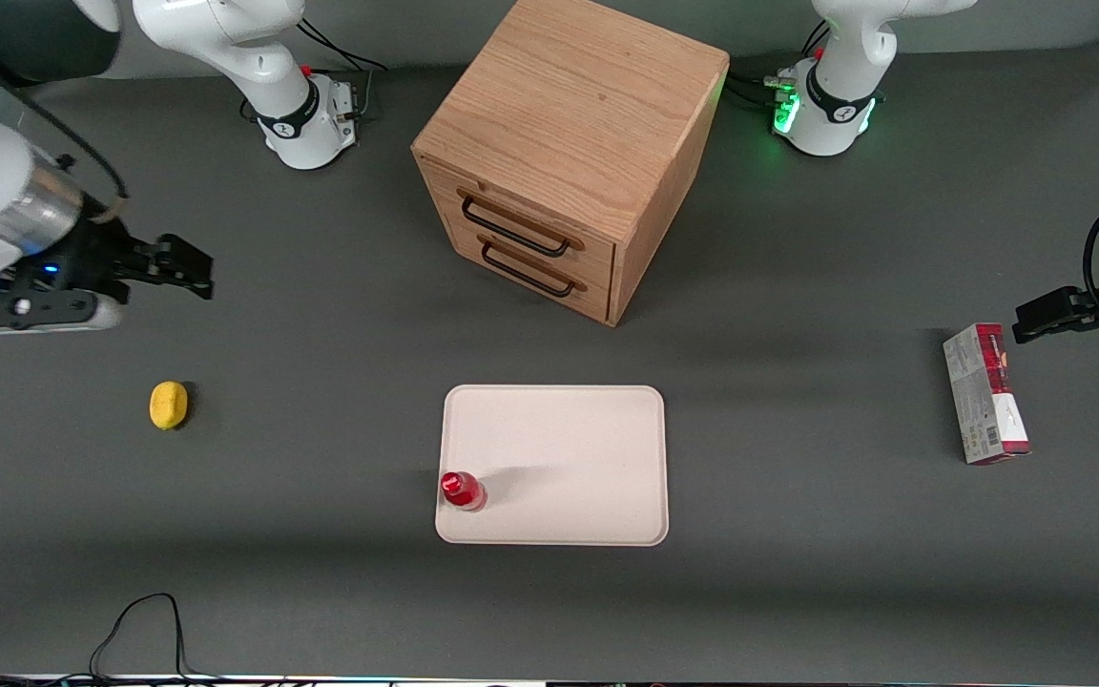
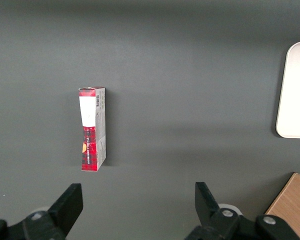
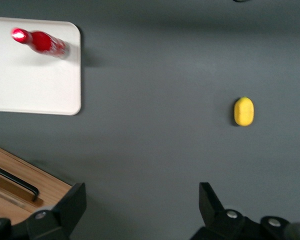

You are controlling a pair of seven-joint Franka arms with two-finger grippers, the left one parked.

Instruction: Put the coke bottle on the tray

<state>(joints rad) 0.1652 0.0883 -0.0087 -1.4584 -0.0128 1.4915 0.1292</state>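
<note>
While we look down on the dark grey matte table (image 1: 798, 592), we see the coke bottle (image 1: 462, 490) standing upright on the tray (image 1: 569, 458), in the tray's corner nearest the front camera at the working arm's end, just inside the low raised rim; the right wrist view shows the same red bottle (image 3: 41, 42) close to the rounded corner of the tray (image 3: 35, 90), its cap catching the light; we find the gripper (image 1: 189, 267) well apart from the bottle, hanging above bare table toward the working arm's end, farther from the front camera than the lemon (image 1: 168, 405); its fingers (image 3: 70, 207) are spread wide with nothing between them, as the right wrist view makes plain; the lemon lies alone on the grey surface, well apart from the tray; farther from the front camera than the tray stands the wooden cabinet (image 1: 569, 143), set at an angle, with two drawers and dark handles; toward the parked arm's end a red-and-grey carton (image 1: 985, 393) lies flat on the table; the two white arm bases (image 1: 306, 119) sit at the table's edge farthest from the camera, one of them glowing green; a black cable (image 1: 144, 620) loops at the table edge nearest the camera.
</note>
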